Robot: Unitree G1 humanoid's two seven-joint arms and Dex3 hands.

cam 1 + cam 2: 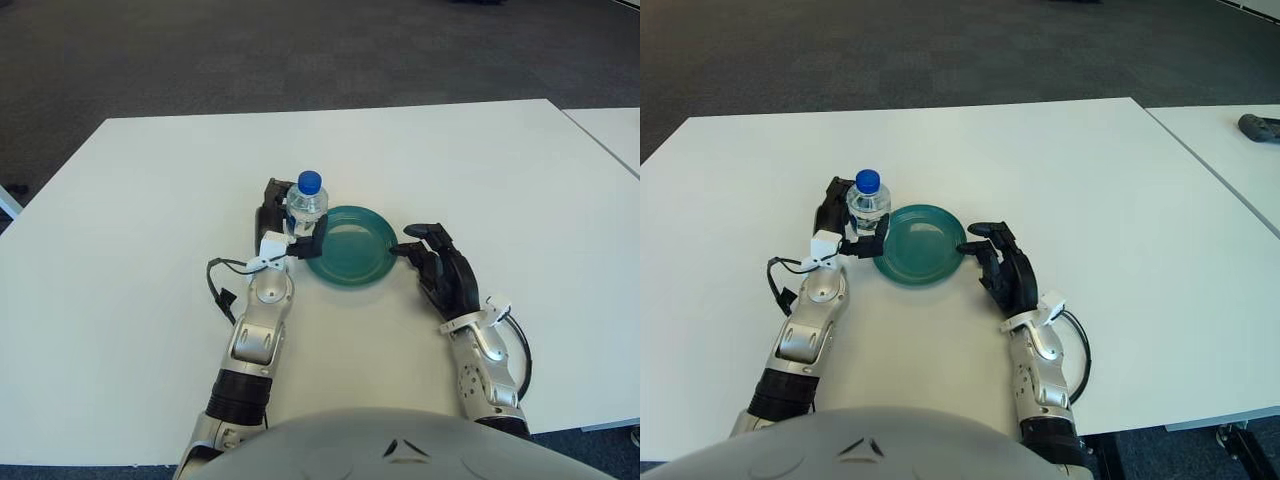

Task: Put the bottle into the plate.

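floor (200, 50): dark grey carpet | white table (480, 170) | second white table (1230, 150) at right

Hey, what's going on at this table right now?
A humanoid robot is putting a bottle on a plate. Its left hand grips a small clear plastic bottle with a blue cap, held upright at the left rim of a round teal plate on the white table. The bottle is not yet in the plate. The right hand shows at the plate's right edge, fingers relaxed and holding nothing.
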